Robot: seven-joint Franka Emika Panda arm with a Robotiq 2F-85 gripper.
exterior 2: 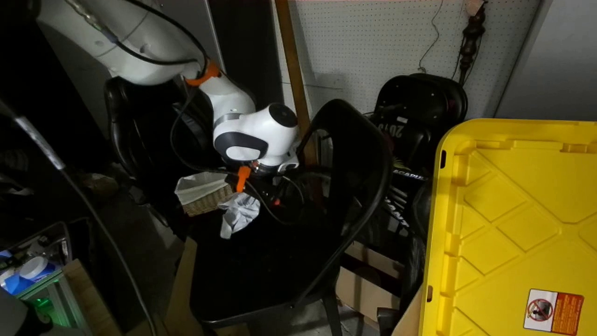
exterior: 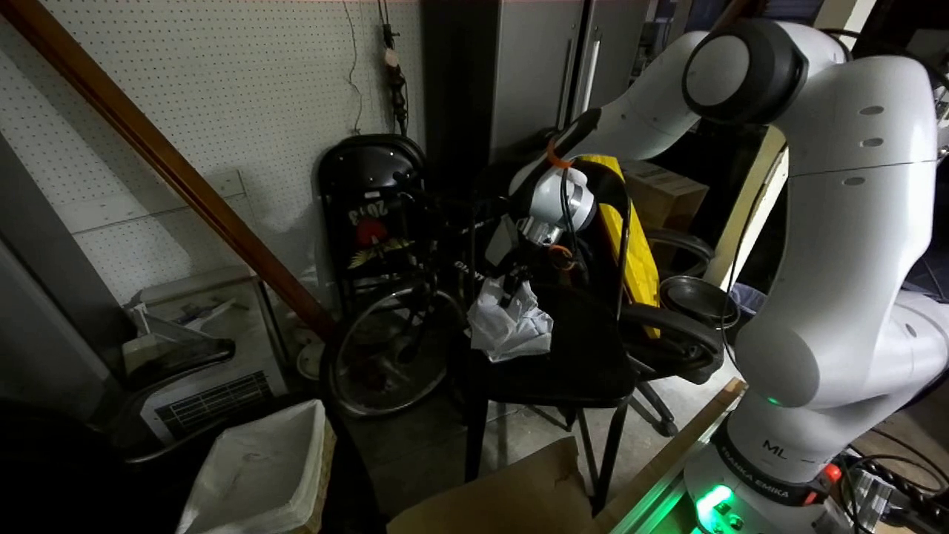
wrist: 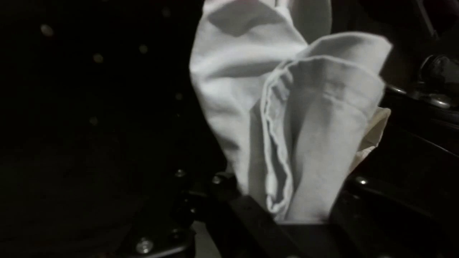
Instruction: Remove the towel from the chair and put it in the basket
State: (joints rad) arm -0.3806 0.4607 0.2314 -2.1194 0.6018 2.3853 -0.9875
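Observation:
The light grey towel (exterior: 511, 326) is bunched at the edge of the black chair's seat (exterior: 582, 363). It also shows in an exterior view (exterior 2: 240, 214) and fills the middle of the wrist view (wrist: 315, 118). My gripper (exterior: 513, 288) points down into the towel; its fingers look shut on a gathered fold, and the fingertips are partly hidden by cloth. I cannot tell whether the towel's lower part rests on the seat. The wicker basket with a white liner (exterior: 315, 452) stands low beyond the chair, and also shows in an exterior view (exterior 2: 207, 200).
The chair's backrest (exterior 2: 350, 126) rises close beside the wrist. A bicycle (exterior: 400, 356) and folded chairs (exterior: 371, 178) stand behind. A yellow lid (exterior 2: 513, 224), an office chair (exterior: 675, 334) and a cardboard box (exterior: 504, 497) are near. A wooden beam (exterior: 170, 174) leans across the wall.

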